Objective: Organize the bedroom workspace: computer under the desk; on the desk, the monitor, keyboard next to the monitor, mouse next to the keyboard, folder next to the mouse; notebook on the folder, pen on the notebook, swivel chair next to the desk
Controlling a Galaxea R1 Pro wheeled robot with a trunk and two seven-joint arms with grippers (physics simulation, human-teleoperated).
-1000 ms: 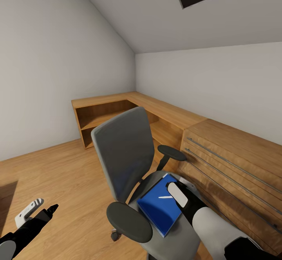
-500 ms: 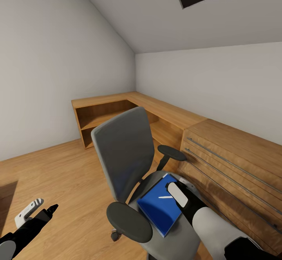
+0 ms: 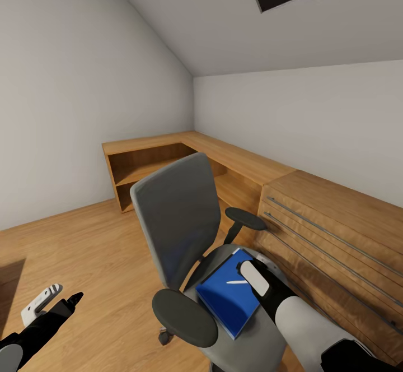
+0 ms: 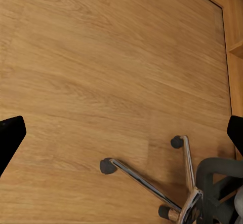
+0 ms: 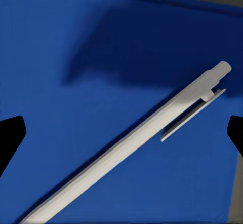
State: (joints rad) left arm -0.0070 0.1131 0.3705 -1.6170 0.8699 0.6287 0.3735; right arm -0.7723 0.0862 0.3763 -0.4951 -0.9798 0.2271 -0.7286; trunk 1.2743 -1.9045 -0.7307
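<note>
The grey swivel chair [image 3: 176, 221] stands in front of me with its back turned toward the left. A bright blue folder [image 3: 224, 299] lies on its seat, and a slim white pen [image 3: 236, 282] rests on top of the folder. My right gripper [image 3: 251, 274] hovers just over the folder's far edge, close to the pen. In the right wrist view the pen [image 5: 136, 138] lies diagonally on the blue folder [image 5: 76, 107] between the spread fingertips [image 5: 10, 135] of the open right gripper [image 5: 122, 133]. My left gripper [image 3: 66, 294] hangs open and holds nothing, low at the left over the floor.
A light wooden drawer unit [image 3: 336, 237] with long metal handles stands right beside the chair. A low wooden shelf unit [image 3: 168, 159] runs along the far walls. The left wrist view shows wood floor [image 4: 101, 57] and the chair's chrome base [image 4: 152, 186].
</note>
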